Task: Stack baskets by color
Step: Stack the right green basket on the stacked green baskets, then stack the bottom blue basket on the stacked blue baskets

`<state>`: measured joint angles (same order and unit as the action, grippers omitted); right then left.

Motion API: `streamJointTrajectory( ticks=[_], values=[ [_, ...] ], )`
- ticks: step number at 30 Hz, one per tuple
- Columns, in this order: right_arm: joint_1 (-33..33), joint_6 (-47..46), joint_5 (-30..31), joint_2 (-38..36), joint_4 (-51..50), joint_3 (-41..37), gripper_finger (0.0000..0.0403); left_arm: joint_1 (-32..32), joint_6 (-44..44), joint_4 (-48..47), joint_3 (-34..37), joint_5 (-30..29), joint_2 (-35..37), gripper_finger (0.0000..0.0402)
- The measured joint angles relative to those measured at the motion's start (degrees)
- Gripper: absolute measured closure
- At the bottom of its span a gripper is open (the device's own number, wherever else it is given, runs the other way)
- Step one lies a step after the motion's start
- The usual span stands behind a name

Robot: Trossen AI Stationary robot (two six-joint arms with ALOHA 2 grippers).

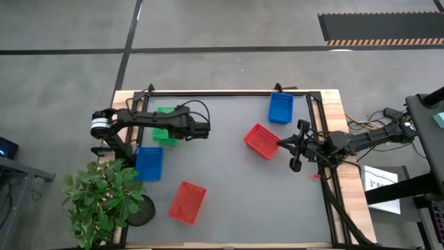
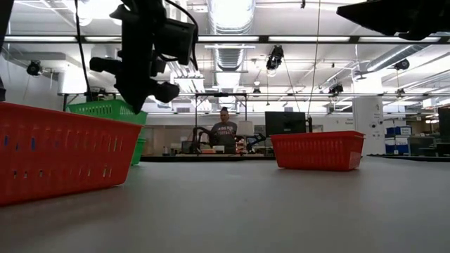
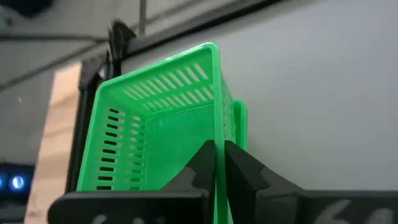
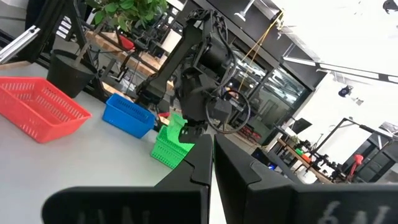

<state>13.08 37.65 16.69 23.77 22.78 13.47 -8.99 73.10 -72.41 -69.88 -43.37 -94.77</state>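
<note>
1. The left claw is clenched on the rim wall of a green basket. The thin plastic edge sits pinched between its fingers, a grip that lets the basket be carried by one side.
2. In the low view that green basket hangs tilted above the surface, so it seems to be lifted. A second green edge shows just behind it in the left wrist view, probably another green basket waiting as the base of a stack.
3. On the high view the green baskets sit near the left rear of the surface, under the left arm. One blue basket lies just in front of them, and another blue basket stands well apart at the right rear.
4. Two red baskets are separate too: one near the front, one right of centre. No colour looks fully stacked yet.
5. The right claw is clenched on nothing, parked beside the central red basket at the right edge, out of the way.
6. A potted plant crowds the left front corner.
</note>
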Motion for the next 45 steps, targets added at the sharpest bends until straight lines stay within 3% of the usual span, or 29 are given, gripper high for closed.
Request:
streamJointTrajectory(
  ticks=[5,18,27,34,45],
  values=[
    [0.0,0.0,0.0,0.0,0.0,0.0,0.0394,1.2,-0.2,0.64,2.45,-3.25,0.01,0.0399],
    [0.01,0.1,0.06,0.0,0.0,0.0,0.0394,2.18,-0.09,2.86,8.06,-0.01,0.04,0.0395],
    [0.01,0.07,1.49,0.0,-0.21,0.0,0.0394,2.35,-0.42,3.38,7.74,0.3,0.16,0.0298],
    [0.02,0.09,1.49,0.0,-0.24,0.0,0.0394,4.3,-1.68,2.95,5.67,6.44,0.21,0.0252],
    [0.0,0.53,1.49,0.0,-0.26,0.0,0.0394,12.77,0.02,3.01,0.69,16.9,0.32,0.0249]
  ],
)
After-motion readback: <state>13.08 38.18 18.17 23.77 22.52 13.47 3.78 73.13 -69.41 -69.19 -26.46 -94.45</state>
